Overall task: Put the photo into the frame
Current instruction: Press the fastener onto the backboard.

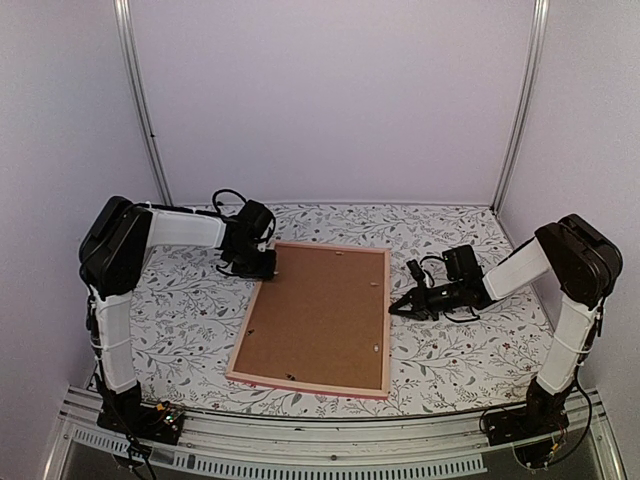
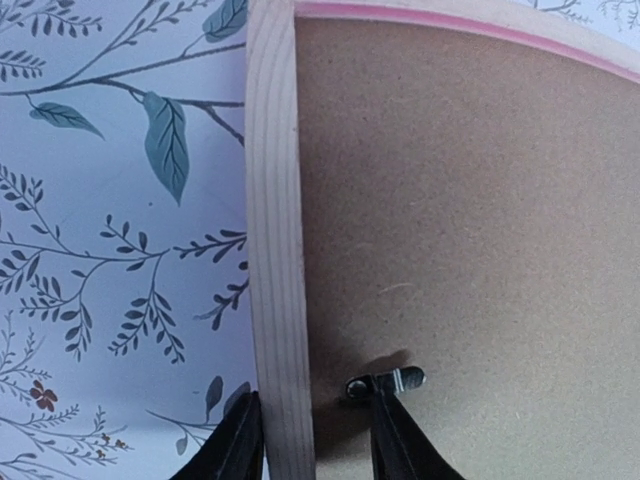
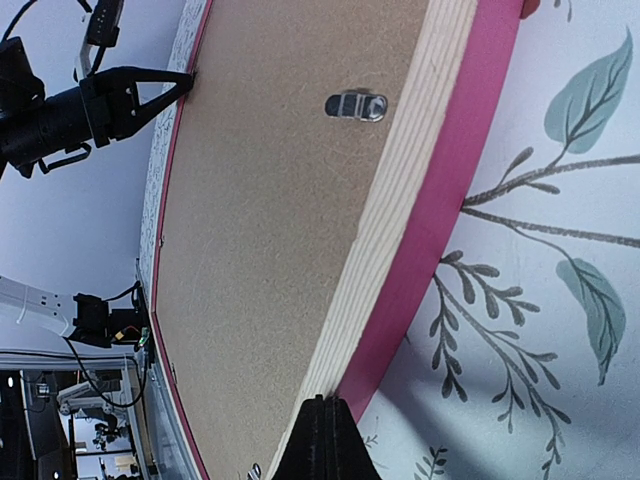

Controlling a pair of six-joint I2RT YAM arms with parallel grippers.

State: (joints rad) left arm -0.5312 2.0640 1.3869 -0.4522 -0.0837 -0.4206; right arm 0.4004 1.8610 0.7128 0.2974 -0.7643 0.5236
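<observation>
The pink frame (image 1: 305,386) lies face down in the middle of the table, its brown backing board (image 1: 315,315) facing up. The photo is not in view. My left gripper (image 1: 268,272) is at the frame's far left corner. In the left wrist view it (image 2: 315,400) is open and straddles the pale wooden rail (image 2: 275,220). One finger is on the table side; the other rests on the board at a small metal tab (image 2: 395,381). My right gripper (image 1: 393,309) is shut with nothing in it, and its tip (image 3: 325,400) touches the right rail (image 3: 450,200).
A floral cloth (image 1: 180,320) covers the table. Small metal tabs sit along the board's edges, one near the right rail (image 3: 357,105). White walls and metal posts enclose the back and sides. The arm bases stand on the rail at the near edge.
</observation>
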